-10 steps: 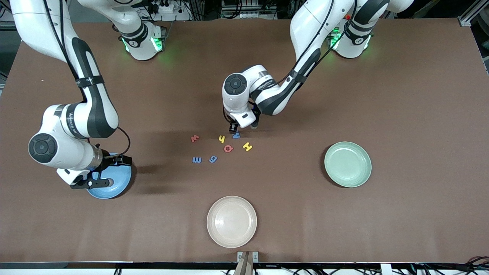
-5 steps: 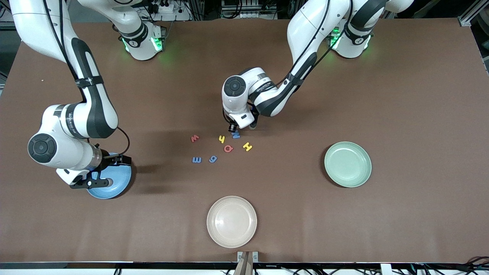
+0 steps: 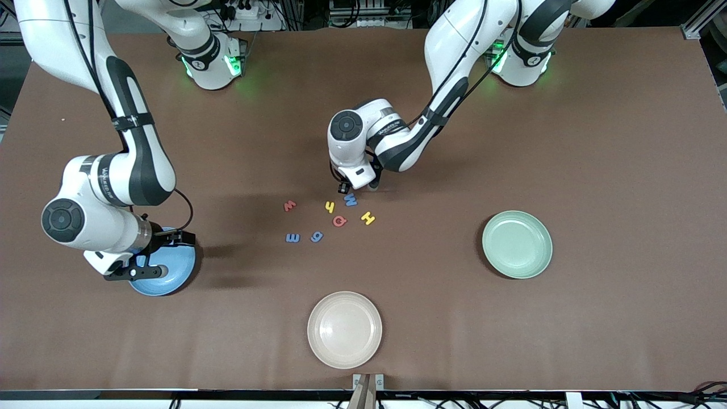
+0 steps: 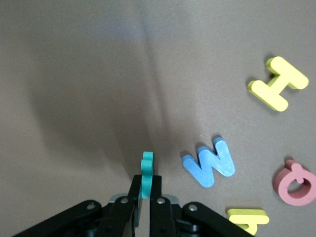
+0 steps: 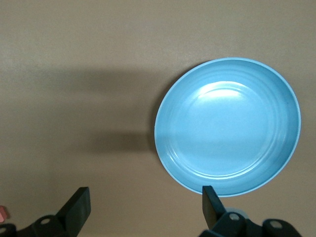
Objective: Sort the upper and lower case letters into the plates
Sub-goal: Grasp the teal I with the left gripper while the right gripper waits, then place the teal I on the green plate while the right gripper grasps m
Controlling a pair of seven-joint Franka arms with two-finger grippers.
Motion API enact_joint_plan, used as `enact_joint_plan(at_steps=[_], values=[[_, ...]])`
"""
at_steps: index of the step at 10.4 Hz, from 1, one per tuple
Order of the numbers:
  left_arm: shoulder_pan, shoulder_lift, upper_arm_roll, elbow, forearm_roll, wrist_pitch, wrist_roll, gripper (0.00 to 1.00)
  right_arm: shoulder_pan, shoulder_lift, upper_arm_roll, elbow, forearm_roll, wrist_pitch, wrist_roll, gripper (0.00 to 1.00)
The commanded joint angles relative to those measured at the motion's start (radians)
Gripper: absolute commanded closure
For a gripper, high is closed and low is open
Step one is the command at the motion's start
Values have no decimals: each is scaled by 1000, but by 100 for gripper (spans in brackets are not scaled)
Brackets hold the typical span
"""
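Teal letter (image 4: 146, 174) held on edge, seven letters (image 3: 339, 221) flat mid-table

A brown table (image 3: 596, 170) fills the view; cables and metal frames (image 3: 700, 17) stand along its top edge.

Both glossy white robot arms (image 3: 128, 165) have rounded shells broken by black bands at the joints, with dark round caps on the wrist ends. Green lights glow on each white base (image 3: 210, 65) along the table's top edge. Thin black cables run down the links, strapped on. Small grey lettering marks the forearms. The matte black grippers' fingers (image 4: 157, 197) show silver screws.
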Motion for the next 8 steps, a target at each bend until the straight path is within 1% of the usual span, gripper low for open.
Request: enact_joint_plan(at_steps=[1,2,4,5,7,8], values=[[-5,2,7,11,48,7,5,100,-4,-17,3,-32,13,14,10,0],[7,-29,7,13,40,1,56,100,-4,-16,3,-32,13,20,9,0],[93,-116,1,16,13,-62,142,100,-7,-13,3,-32,13,29,9,0],[130,-164,-1,13,-13,-106,224,100,-9,-7,3,-32,13,33,9,0],[272,-233,-34,4,-40,-232,451,100,27,-5,4,-33,28,32,33,0],[344,-276,-36,-25,-61,-252,575,100,68,4,3,-35,31,35,129,0]])
